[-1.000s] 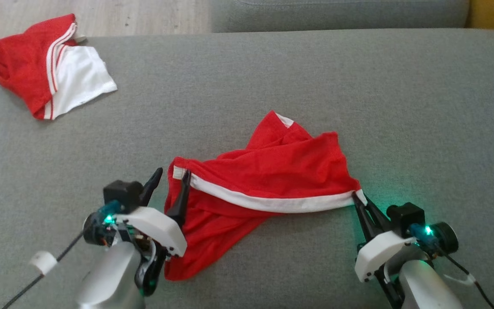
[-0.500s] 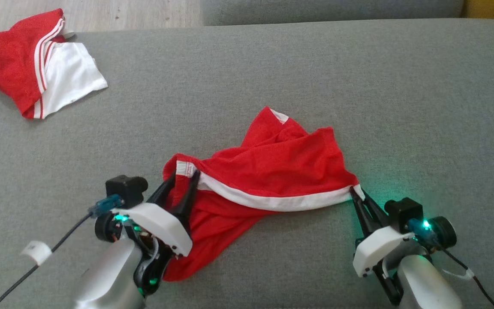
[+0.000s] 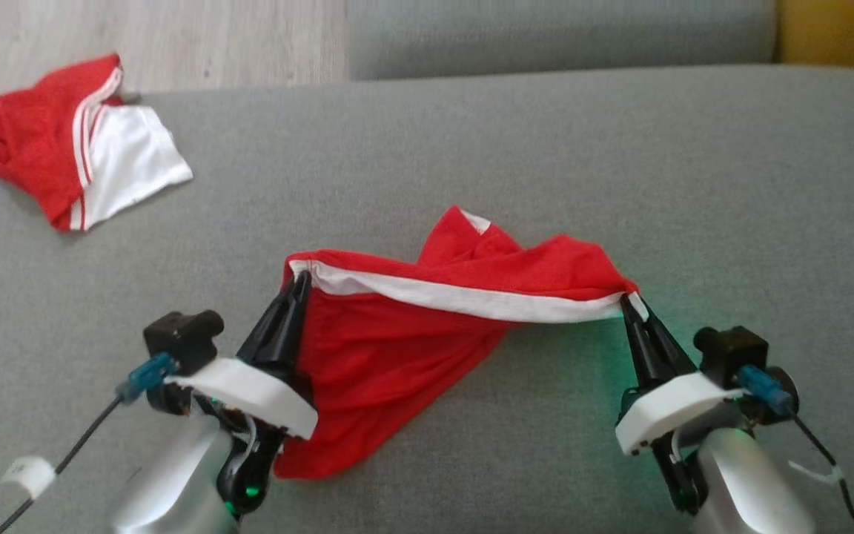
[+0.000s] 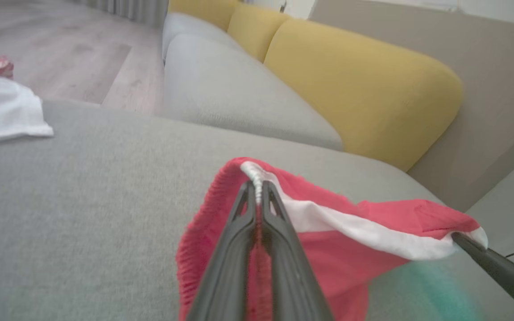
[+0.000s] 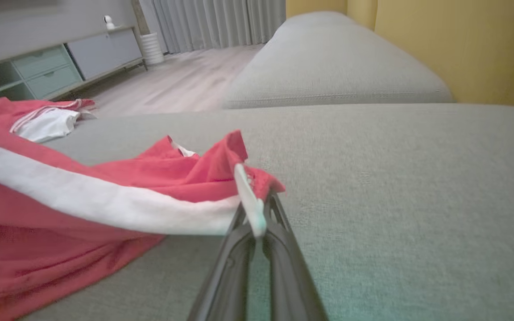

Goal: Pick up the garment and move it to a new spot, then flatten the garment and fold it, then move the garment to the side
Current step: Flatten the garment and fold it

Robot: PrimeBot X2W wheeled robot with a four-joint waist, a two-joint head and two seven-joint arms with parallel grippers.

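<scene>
The garment [image 3: 405, 334] is red with a white band, and it hangs stretched between my two grippers above the grey cushion [image 3: 471, 148]. My left gripper [image 3: 299, 280] is shut on the band's left corner; the left wrist view shows the same gripper [image 4: 257, 187] pinching the garment [image 4: 328, 249] at its white hem. My right gripper [image 3: 629, 300] is shut on the band's right corner, and its own wrist view shows that gripper [image 5: 257, 214] clamped on the garment [image 5: 83, 200]. The lower red part still drags on the cushion.
A second red and white garment [image 3: 71, 156] lies at the cushion's far left corner, near the wooden floor [image 3: 175, 37]. Another grey cushion [image 3: 560, 33] lies beyond, with yellow back cushions [image 4: 355, 84] to the right.
My left gripper went from open around the band's corner to shut on it. Both grippers then lifted the band off the cushion and pulled it taut.
</scene>
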